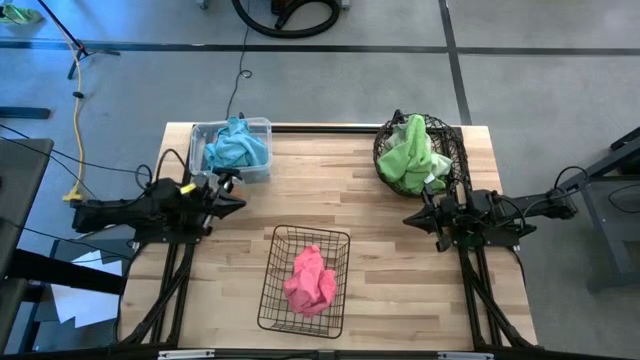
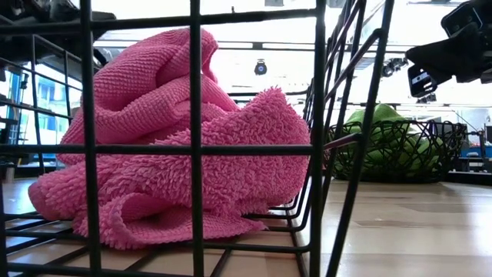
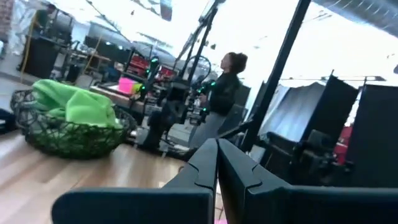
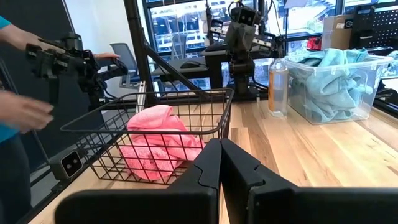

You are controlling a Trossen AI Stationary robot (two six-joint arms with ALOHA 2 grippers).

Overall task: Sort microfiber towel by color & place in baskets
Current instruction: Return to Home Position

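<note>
High view: blue towels (image 1: 235, 146) fill the clear bin (image 1: 266, 124), green towels (image 1: 411, 155) the round basket (image 1: 384, 158), pink towels (image 1: 310, 280) the black wire basket (image 1: 272, 280) on the table (image 1: 400, 290). Low view: pink towels heaped behind its bars. Wrist views: left claw (image 3: 216, 143) and right claw (image 4: 221, 143), both pinched fully together, empty.

The pink towel (image 2: 177, 154) is thick, fuzzy cloth, part looped pile and part ribbed weave, inside a black wire basket (image 2: 195, 77) of thin, matt-coated metal rods. The surface (image 1: 400, 260) is pale, smooth wood planking with a soft sheen. The bin (image 4: 375, 93) is clear, glossy plastic around soft blue cloth (image 4: 326, 84).
</note>
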